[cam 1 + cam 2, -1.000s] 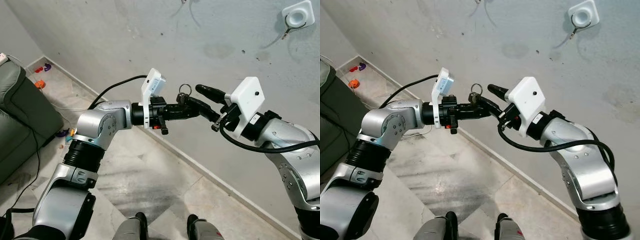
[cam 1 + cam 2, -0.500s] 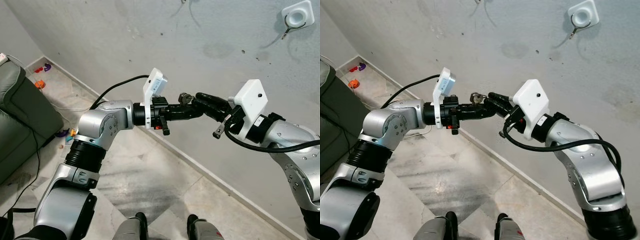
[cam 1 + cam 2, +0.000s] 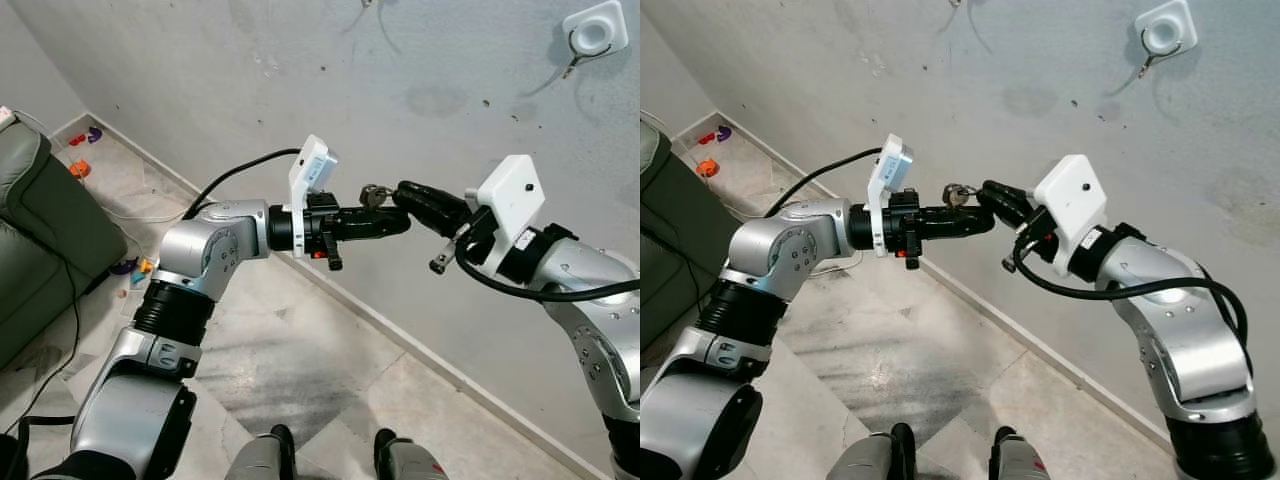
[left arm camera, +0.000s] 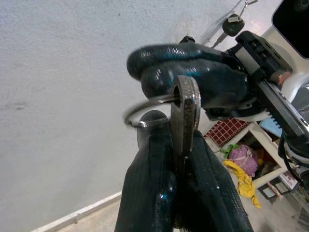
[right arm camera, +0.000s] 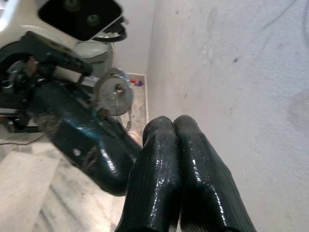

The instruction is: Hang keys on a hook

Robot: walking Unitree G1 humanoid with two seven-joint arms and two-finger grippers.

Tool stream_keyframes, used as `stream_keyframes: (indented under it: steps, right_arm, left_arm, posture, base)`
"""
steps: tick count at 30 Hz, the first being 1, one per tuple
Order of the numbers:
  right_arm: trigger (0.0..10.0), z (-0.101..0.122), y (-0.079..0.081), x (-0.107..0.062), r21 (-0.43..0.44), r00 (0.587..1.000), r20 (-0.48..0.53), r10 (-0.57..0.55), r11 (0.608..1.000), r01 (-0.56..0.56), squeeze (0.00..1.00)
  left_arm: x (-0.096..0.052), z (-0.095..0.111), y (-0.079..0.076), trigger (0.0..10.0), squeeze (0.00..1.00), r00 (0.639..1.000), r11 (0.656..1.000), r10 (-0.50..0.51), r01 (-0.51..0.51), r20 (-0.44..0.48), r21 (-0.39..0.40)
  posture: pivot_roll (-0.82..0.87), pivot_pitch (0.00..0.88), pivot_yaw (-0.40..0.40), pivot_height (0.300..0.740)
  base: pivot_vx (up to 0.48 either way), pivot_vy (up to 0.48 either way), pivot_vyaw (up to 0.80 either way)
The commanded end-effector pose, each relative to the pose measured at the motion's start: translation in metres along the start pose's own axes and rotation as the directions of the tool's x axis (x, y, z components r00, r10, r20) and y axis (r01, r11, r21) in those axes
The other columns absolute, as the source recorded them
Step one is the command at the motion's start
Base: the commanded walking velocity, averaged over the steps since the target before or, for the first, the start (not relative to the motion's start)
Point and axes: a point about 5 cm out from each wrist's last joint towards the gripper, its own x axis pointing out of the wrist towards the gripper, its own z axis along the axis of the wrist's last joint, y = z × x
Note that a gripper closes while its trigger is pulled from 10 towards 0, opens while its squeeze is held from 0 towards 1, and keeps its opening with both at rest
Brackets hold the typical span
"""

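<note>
A metal key (image 4: pixel 186 111) on a wire key ring (image 4: pixel 140 108) stands upright, with my left gripper (image 3: pixel 388 216) shut on its blade in front of my chest. My right gripper (image 3: pixel 403 190) comes in from the right, and its fingers (image 4: pixel 193 63) are shut together at the ring, just above the left fingertips. In the right wrist view the key's round head (image 5: pixel 113 94) sits beside the closed fingertips (image 5: pixel 166 128). The hook (image 3: pixel 596 33) is a white square mount high on the grey wall, up and to the right of both grippers.
The grey wall (image 3: pixel 430 70) is close ahead, with a skirting line running down to the right. A green sofa (image 3: pixel 35 230) stands at the left, and small toys (image 3: pixel 80 168) and a cable lie on the tiled floor. My feet (image 3: pixel 275 440) show at the bottom.
A second ago my right gripper was open around the key ring. It has shut at the ring and pulled back slightly to the right. The ring has tipped over. The left arm has barely moved.
</note>
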Motion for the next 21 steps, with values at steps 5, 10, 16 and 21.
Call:
stream_keyframes:
  steps: [5, 10, 16, 21]
  right_arm:
    - [0.0, 0.004, -0.004, 0.000, -0.021, 0.998, 0.036, -0.055, 0.998, 0.056, 0.00]
    - [0.0, 0.006, -0.008, 0.000, -0.014, 0.994, 0.063, -0.090, 0.996, 0.091, 0.00]
    - [0.0, 0.007, -0.007, 0.001, -0.007, 0.994, 0.076, -0.083, 0.996, 0.083, 0.00]
    - [0.0, 0.008, -0.007, 0.001, -0.009, 0.993, 0.090, -0.078, 0.997, 0.079, 0.00]
  left_arm:
    - [0.000, -0.001, 0.000, 10.0, 0.00, 1.000, 1.000, -0.005, 0.005, -0.004, 0.011]
    - [0.000, -0.002, 0.005, 10.0, 0.00, 0.999, 0.999, 0.049, -0.049, 0.013, 0.013]
    - [-0.002, 0.002, 0.012, 10.0, 0.00, 0.993, 0.994, 0.107, -0.107, 0.044, 0.008]
    - [-0.003, 0.003, 0.012, 10.0, 0.00, 0.993, 0.994, 0.106, -0.106, 0.047, 0.007]
  posture:
    - [-0.15, 0.200, 0.120, 0.740]
    - [-0.15, 0.200, 0.119, 0.740]
    - [-0.15, 0.200, 0.116, 0.740]
    - [-0.15, 0.199, 0.115, 0.740]
  base:
    - [0.000, 0.000, 0.00]
    - [0.000, 0.000, 0.00]
    - [0.000, 0.000, 0.00]
    - [0.000, 0.000, 0.00]
